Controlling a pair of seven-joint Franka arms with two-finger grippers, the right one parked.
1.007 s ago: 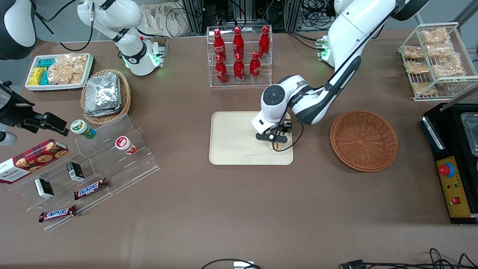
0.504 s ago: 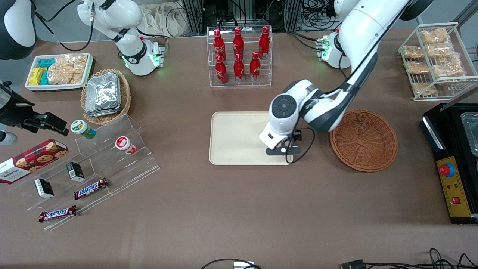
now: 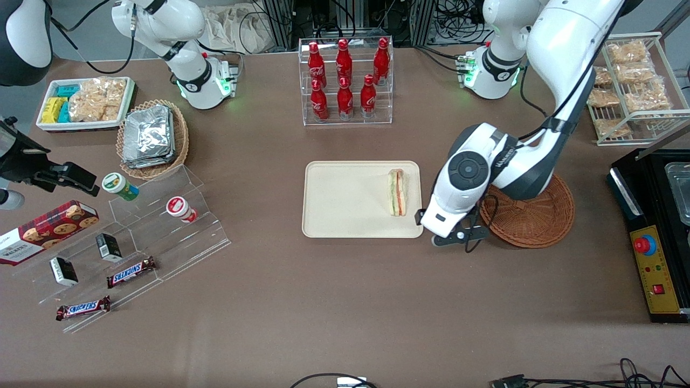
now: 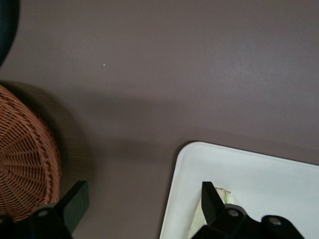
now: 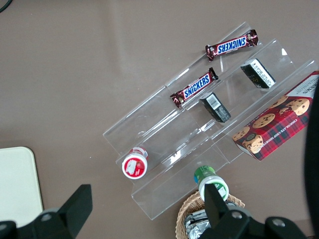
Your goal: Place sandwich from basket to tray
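The sandwich lies on the cream tray, close to the tray's edge nearest the basket, with its striped filling edge facing up. The reddish-brown wicker basket holds nothing that I can see and is partly covered by the working arm. My gripper hangs over the bare tablecloth between tray and basket. In the left wrist view the gripper is open with only cloth between its fingers; the basket, the tray corner and a sliver of sandwich show.
A clear rack of red bottles stands farther from the front camera than the tray. Toward the parked arm's end are a foil-packet basket and acrylic steps with snacks. A wire snack rack and black box sit at the working arm's end.
The gripper, which was low over the tray on the sandwich, has let go of it, lifted and swung toward the basket. The sandwich now lies uncovered on the tray.
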